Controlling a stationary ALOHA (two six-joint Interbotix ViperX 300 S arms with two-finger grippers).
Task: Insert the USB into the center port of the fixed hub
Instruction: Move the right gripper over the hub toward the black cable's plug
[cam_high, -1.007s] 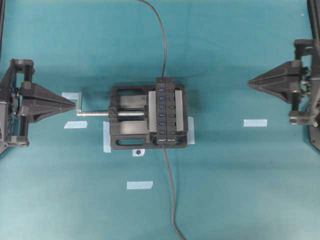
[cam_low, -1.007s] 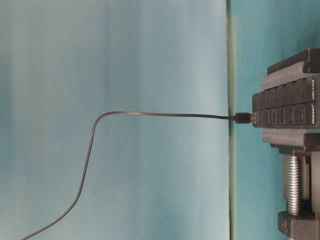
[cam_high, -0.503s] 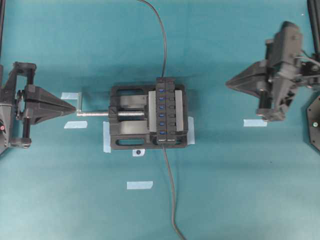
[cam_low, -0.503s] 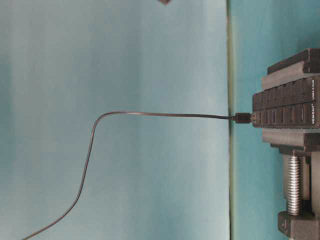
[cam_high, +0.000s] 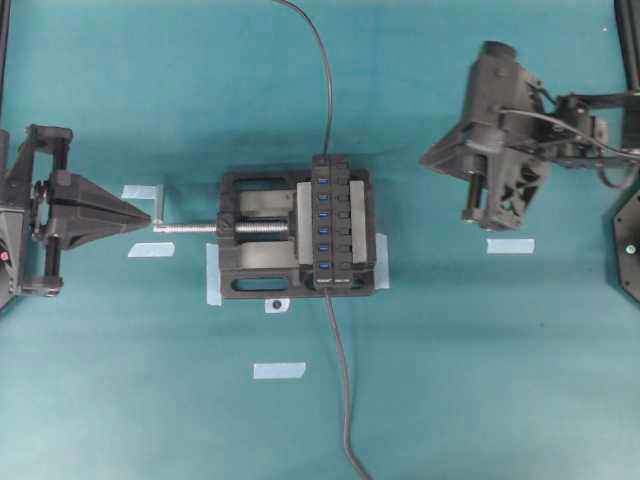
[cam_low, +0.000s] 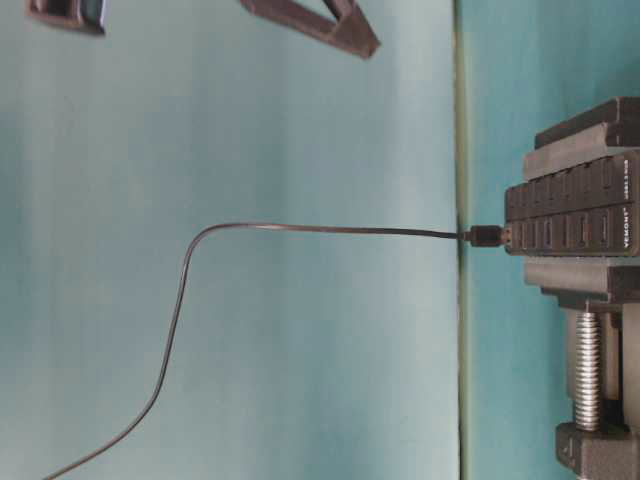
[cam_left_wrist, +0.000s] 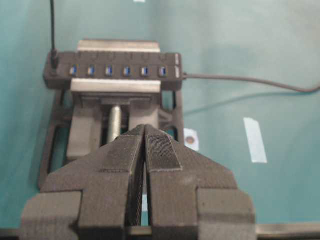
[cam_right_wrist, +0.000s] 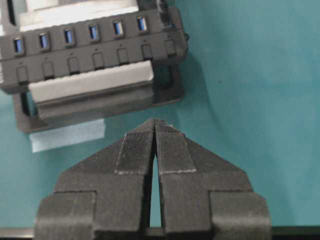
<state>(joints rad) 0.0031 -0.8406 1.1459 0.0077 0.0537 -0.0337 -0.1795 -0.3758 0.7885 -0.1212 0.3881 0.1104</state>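
Overhead exterior: fixed hub (cam_high: 331, 222) inside vise (cam_high: 262, 235)

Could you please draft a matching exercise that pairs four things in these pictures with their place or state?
Things:
1. fixed hub
2. left tool
3. right tool
4. strip of tape

Places or states:
A. shut, its tip just short of the vise's screw handle
B. lying alone on the mat below the vise
C. clamped in the vise, blue ports up
D. shut, empty, to the right of the vise

Pairs: 1-C, 2-A, 3-D, 4-B
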